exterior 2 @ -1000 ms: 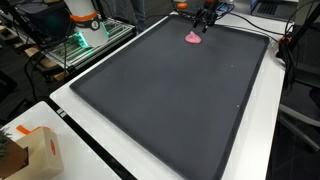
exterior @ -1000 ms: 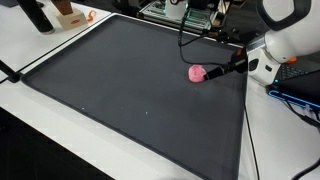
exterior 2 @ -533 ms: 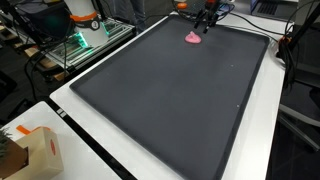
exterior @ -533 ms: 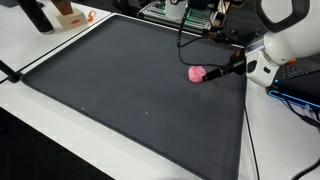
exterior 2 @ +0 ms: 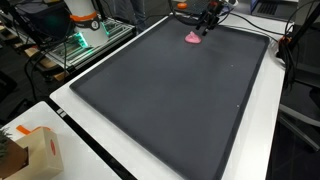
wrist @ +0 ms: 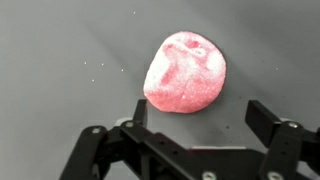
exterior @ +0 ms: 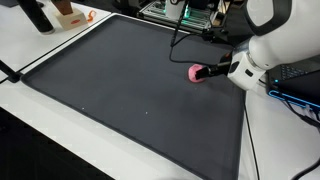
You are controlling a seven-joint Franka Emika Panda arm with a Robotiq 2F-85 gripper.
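Observation:
A pink, lumpy soft object (wrist: pixel 186 72) lies on the dark grey mat (wrist: pixel 60 60). In the wrist view my gripper (wrist: pixel 200 115) is open, its two black fingers (wrist: pixel 263 118) spread wide just below the pink object, which sits a little beyond and between them without touching. In both exterior views the pink object (exterior: pixel 196 73) (exterior 2: pixel 193 38) rests near the mat's far side, with the gripper (exterior: pixel 212 71) right beside it and the white arm (exterior: pixel 262 45) reaching in from the mat's edge.
The large dark mat (exterior: pixel 130 90) covers most of the white table. A cardboard box (exterior 2: pixel 35 150) stands near one corner. Electronics and cables (exterior: pixel 190 15) crowd the edge behind the arm; black and orange items (exterior: pixel 55 14) sit off the mat.
The arm has shifted slightly toward the pink object, bringing the gripper closer to it. The pink object has not moved and the jaws stay open.

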